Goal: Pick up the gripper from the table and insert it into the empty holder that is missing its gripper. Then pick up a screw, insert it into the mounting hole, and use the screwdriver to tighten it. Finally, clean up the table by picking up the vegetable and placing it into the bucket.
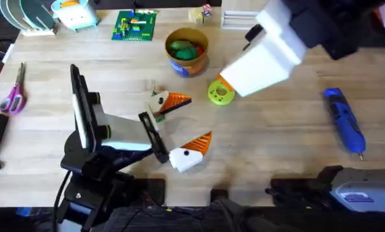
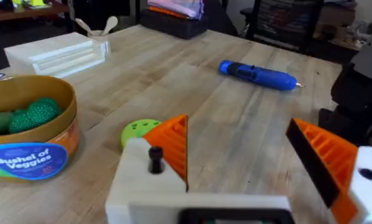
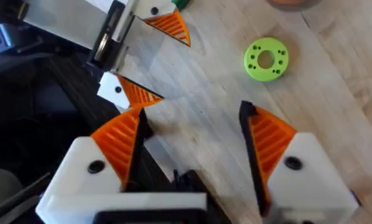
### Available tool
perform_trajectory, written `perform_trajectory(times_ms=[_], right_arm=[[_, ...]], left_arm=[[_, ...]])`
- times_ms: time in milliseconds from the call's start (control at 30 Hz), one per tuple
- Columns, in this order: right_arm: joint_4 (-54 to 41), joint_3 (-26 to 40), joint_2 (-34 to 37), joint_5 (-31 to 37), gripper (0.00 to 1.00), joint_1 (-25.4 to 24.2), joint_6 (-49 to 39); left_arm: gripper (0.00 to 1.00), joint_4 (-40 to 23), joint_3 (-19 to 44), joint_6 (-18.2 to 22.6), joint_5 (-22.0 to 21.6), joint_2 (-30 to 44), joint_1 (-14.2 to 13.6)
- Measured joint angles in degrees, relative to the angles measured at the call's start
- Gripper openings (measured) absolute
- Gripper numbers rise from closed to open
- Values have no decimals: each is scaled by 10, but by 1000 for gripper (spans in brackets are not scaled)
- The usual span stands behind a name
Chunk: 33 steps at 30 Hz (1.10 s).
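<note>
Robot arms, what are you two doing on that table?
Nothing is being held just now. The left gripper sits open low over the middle of the wooden table, and the right gripper hangs open above it, near the lime-green disc. The blue screwdriver lies untouched on the right side. The bucket at the back already has green toy veggies in it. Screwing hasn't begun.
</note>
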Motion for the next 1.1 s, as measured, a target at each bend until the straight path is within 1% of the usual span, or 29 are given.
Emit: perform_trajectory(times_ms=[200, 233, 300, 400, 433, 467, 500, 667, 767, 833, 900, 1033, 1100], right_arm=[[-1, 1, -25, -1, 856, 0, -2], [-1, 1, -25, -2, 856, 0, -4], [-1, 1, -24, -5, 856, 0, -6], [-1, 1, -24, -7, 856, 0, -7], [-1, 1, -24, -8, 856, 0, -8], [-1, 1, -24, -9, 857, 0, -9], [-1, 1, -24, -10, 857, 0, -9], [-1, 1, -24, -11, 857, -2, -21], [-1, -1, -24, -15, 858, -21, -32], [-1, -10, -24, -19, 859, -51, -36], [-1, -29, -24, -23, 859, -94, -38], [0, -92, -28, -26, 857, -195, -40], [3, -138, -40, -26, 859, -254, -40]], left_arm=[[994, 0, 0, 0, 0, 0, 0], [956, 0, 0, 0, 0, 0, 0], [661, 0, 0, 0, 0, 0, 0], [171, 0, 0, 0, 0, 0, 0], [46, 0, 0, 2, 0, 0, 0], [17, 0, 0, 2, 0, 0, 0], [10, 0, 0, 2, 0, 0, 0], [9, 0, 0, 2, 0, 0, 0], [8, 0, 0, 2, 0, 0, 0], [8, 0, 0, 2, 0, 0, 0], [8, 0, 0, 2, 0, 0, 0], [8, 0, 0, 2, 0, 0, 0], [8, 0, 0, 2, 0, 0, 0]])
